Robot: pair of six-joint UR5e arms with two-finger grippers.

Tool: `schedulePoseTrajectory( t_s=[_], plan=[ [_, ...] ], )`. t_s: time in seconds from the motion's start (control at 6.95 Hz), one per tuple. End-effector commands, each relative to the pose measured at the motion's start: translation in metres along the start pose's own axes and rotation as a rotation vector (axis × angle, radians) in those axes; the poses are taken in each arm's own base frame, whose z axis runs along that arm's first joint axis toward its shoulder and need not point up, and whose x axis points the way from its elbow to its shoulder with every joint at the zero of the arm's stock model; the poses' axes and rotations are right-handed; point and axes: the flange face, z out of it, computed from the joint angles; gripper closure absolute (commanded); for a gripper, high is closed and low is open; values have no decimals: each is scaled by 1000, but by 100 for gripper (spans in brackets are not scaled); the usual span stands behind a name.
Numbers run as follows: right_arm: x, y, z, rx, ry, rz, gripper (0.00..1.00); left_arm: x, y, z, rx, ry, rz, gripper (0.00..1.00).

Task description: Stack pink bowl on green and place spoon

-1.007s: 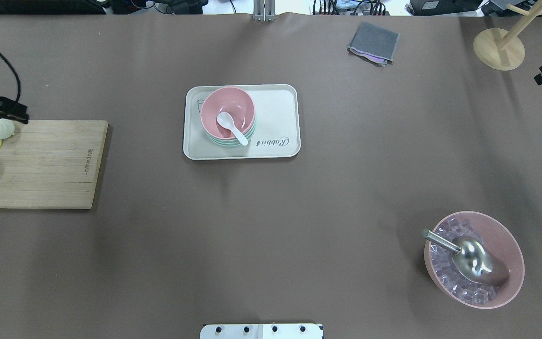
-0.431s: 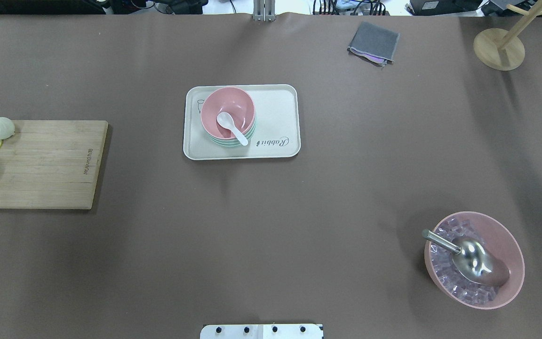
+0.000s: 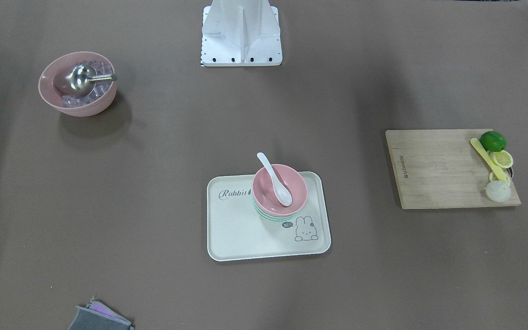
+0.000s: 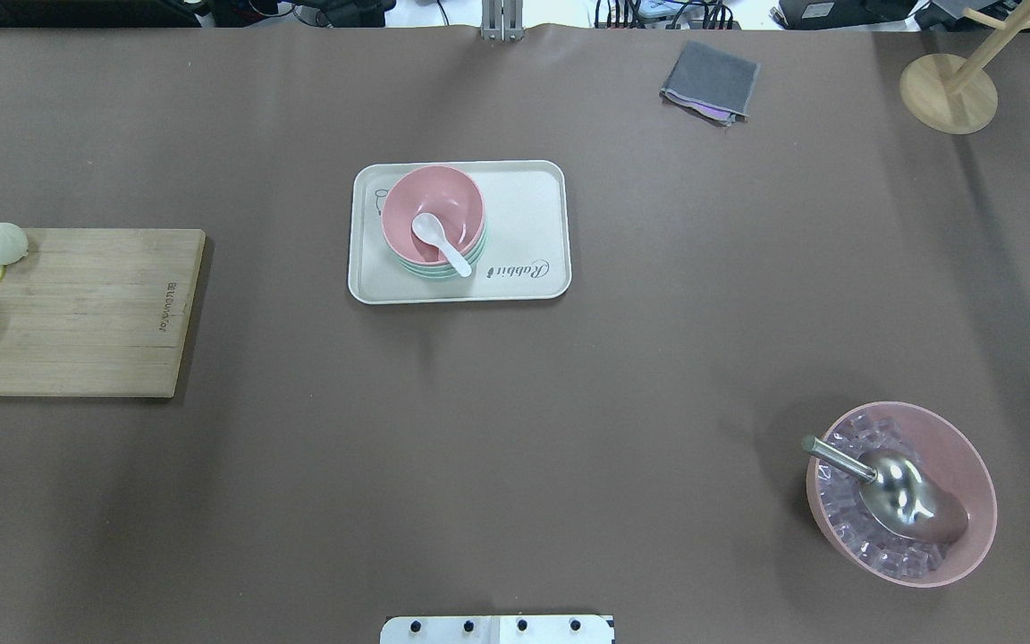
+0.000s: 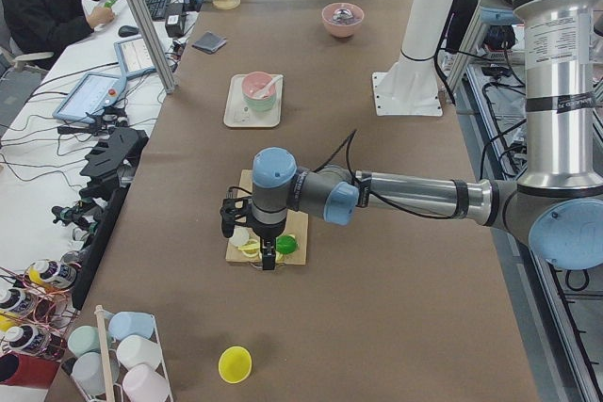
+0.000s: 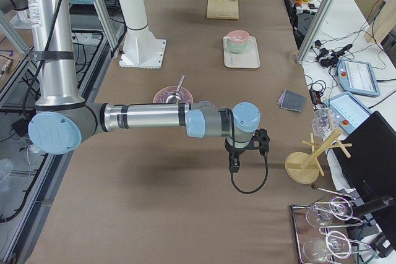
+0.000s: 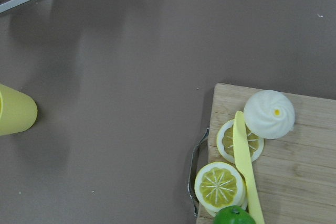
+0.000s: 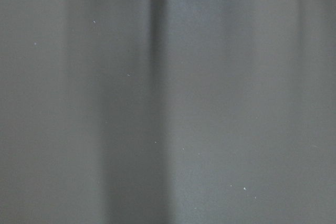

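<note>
The cream tray (image 3: 236,233), mid-bench nearer the far edge, says "Rabbit". A bubble (image 3: 287,224) by its bunny drawing (image 3: 306,230) says "hi". The wooden board (image 3: 438,169) at the left end has tiny letters, too small to read.

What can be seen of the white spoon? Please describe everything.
The white spoon is short, glossy and looks like plastic, with an oval scoop and a narrow handle. It lies inside the pink bowl: the scoop rests near the bowl's bottom, while the handle leans on the rim and sticks out toward the robot's side. Only this bowl touches it.
</note>
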Motion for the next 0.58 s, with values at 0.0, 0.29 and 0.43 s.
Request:
schedulePoseTrajectory(
  t_s=[0.0, 0.29, 0.43],
  plan=[
    [5, 5, 3, -10, -7, 18, 0, -24, 4, -17, -21, 62, -35, 2],
    [0, 2, -2, 1, -9, 7, 0, -19, -7, -19, -34, 55, -49, 2],
    [-1, 2, -3, 4, -8, 5, 0, -23, -6, -15, -42, 54, -56, 2]
  ],
)
